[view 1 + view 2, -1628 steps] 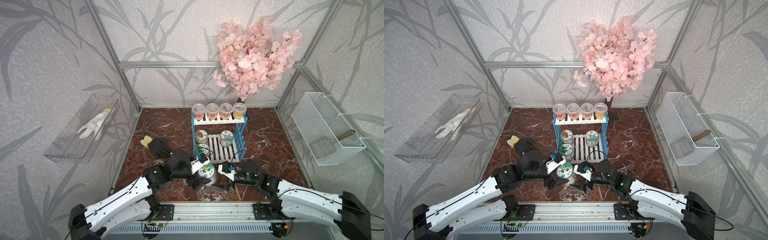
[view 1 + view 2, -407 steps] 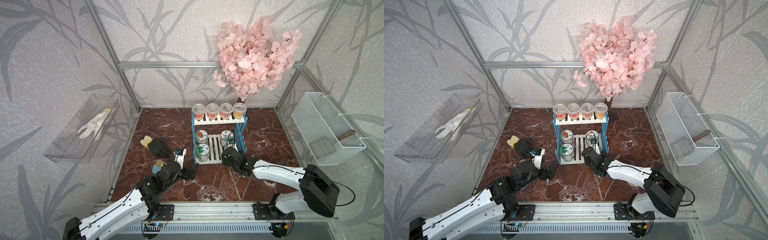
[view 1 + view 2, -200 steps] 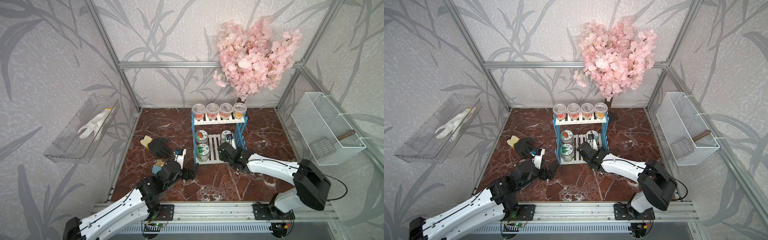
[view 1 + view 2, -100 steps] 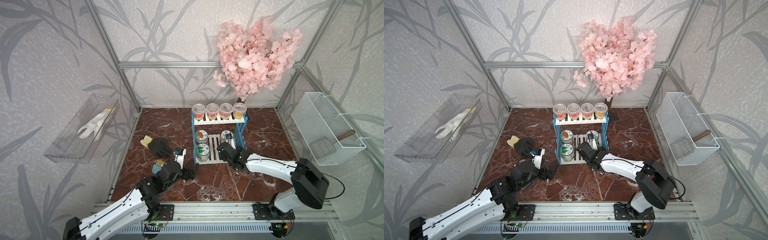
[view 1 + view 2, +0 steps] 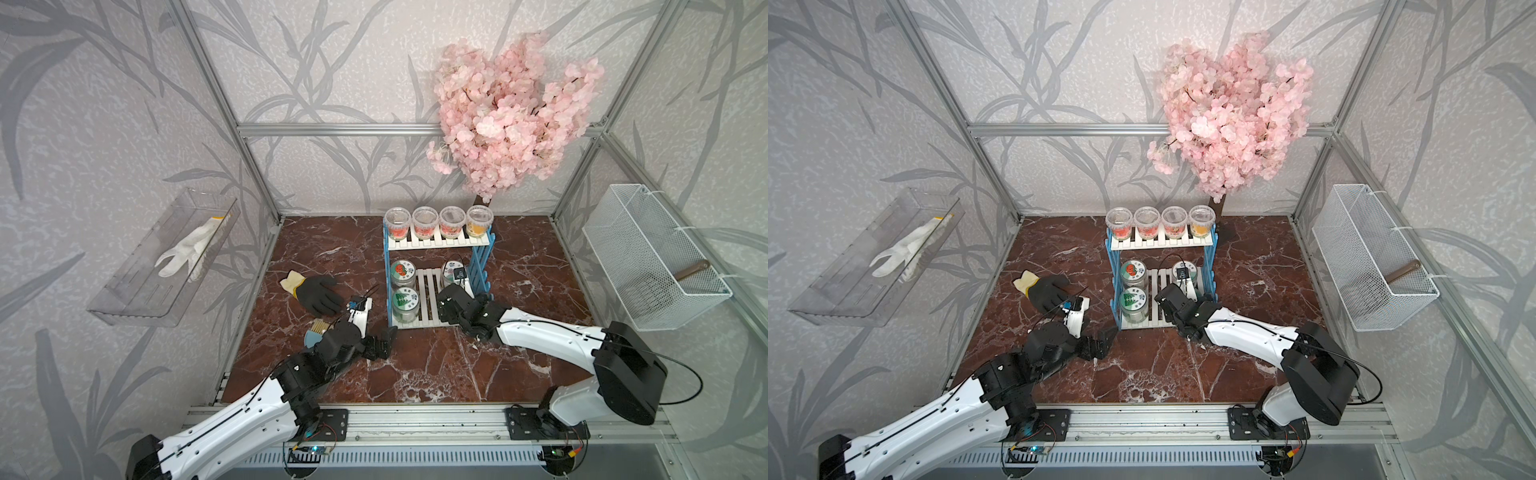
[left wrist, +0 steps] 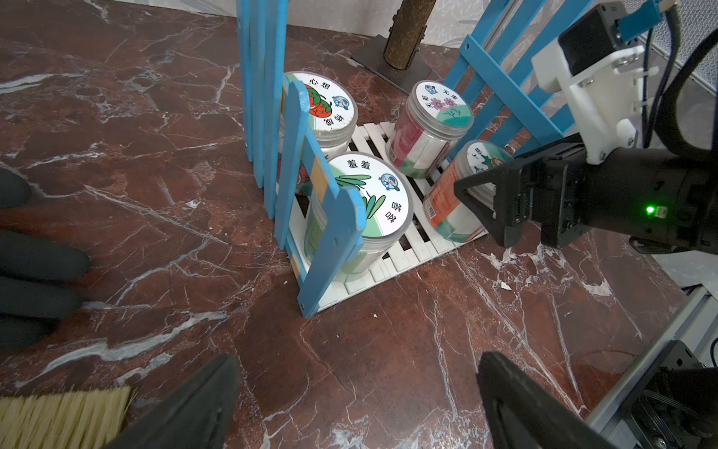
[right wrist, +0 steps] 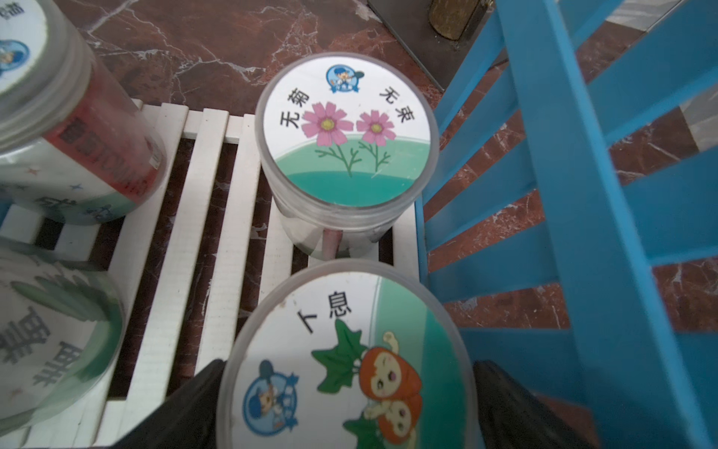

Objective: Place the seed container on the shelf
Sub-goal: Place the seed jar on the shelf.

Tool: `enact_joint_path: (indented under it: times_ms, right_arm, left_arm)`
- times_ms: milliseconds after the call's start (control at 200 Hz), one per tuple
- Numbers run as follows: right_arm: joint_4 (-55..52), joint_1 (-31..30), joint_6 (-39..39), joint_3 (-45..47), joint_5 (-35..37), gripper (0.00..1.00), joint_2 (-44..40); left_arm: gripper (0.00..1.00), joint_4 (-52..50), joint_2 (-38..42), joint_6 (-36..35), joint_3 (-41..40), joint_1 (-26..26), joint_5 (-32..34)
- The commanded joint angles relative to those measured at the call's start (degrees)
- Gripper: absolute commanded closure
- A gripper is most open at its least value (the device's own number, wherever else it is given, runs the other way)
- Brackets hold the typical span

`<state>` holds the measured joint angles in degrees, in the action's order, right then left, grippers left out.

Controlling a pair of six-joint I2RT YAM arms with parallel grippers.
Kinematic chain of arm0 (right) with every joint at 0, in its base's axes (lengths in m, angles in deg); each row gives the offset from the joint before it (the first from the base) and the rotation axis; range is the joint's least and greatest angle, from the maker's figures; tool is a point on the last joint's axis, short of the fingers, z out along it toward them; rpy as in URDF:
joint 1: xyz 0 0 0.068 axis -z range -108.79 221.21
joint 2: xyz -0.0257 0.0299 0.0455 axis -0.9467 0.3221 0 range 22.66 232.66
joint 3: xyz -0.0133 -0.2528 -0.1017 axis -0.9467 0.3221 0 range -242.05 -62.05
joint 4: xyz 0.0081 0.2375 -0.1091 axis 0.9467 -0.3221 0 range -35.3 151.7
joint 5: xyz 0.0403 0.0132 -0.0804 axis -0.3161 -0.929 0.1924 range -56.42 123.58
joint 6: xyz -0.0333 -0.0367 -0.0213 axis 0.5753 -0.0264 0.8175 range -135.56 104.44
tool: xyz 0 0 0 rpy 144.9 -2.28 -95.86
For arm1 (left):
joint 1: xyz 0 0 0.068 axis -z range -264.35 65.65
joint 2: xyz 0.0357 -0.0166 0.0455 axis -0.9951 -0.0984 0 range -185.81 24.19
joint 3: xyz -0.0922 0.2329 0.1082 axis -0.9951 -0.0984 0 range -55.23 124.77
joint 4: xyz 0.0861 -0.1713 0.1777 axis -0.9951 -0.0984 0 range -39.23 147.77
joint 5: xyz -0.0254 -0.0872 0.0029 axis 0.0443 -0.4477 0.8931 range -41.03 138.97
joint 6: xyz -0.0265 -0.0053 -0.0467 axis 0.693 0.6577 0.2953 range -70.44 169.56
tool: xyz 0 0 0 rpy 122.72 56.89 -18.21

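The 2 wrist views show the jar (image 7: 330, 330) on the shelf (image 7: 563, 175) inside the right gripper (image 7: 347, 365), grip unclear; both top views hide it at centre frame. Left gripper (image 6: 349, 388) gapes, empty.

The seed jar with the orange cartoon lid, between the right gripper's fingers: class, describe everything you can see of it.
The seed jar is a clear plastic cylinder with a lid label: white and green, an orange cartoon figure, a blue badge and Chinese characters. Its wrap is orange-red and white. It stands on the shelf's lower white slats, beside the blue side frame, in front of the pink-flower jar. The right gripper's black fingers flank it; contact is unclear.
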<state>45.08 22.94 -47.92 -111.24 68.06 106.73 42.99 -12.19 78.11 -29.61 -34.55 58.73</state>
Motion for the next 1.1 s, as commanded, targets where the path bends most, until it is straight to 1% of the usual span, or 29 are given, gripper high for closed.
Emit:
enact_joint_path:
  times_ms: [0,80,240,425,620,815,930,1045,1095]
  right_arm:
    - [-2.6,0.3,-1.6,1.1,-1.4,0.00,-2.2]
    - [-2.7,0.3,-1.9,1.6,-1.3,0.00,-2.3]
    - [-2.7,0.3,-3.1,2.3,-1.8,0.04,-1.6]
    - [-0.5,0.3,-2.0,2.2,-0.2,0.13,-1.4]
    - [2.0,0.7,-0.1,2.0,1.6,0.14,-0.8]
    - [1.7,0.9,-0.6,2.0,0.9,0.14,0.2]
    - [1.0,0.9,-1.3,1.9,0.7,0.10,-0.1]
    - [0.8,0.9,-1.3,2.0,0.1,0.10,-0.5]
    - [0.8,0.9,-1.3,2.0,-0.1,0.08,-0.7]
  left_arm:
    - [0.00,-0.3,0.6,0.3,-0.5,-0.2,-0.2]
    - [0.00,-0.5,0.5,0.3,-0.4,-0.2,-0.1]
    - [0.00,-0.4,0.5,0.3,-0.3,-0.2,-0.3]
    - [0.00,-0.6,0.5,0.4,-0.2,-0.2,-0.4]
    - [0.00,-0.8,0.7,0.5,-0.3,-0.3,-0.1]
    - [0.00,-1.0,0.9,0.4,-0.4,-0.2,0.1]
    - [0.00,-0.9,0.7,0.3,-0.4,-0.3,0.1]
    - [0.00,-0.5,0.3,0.2,-0.2,-0.2,-0.1]
    - [0.00,-0.5,0.2,0.3,-0.2,-0.2,-0.1]
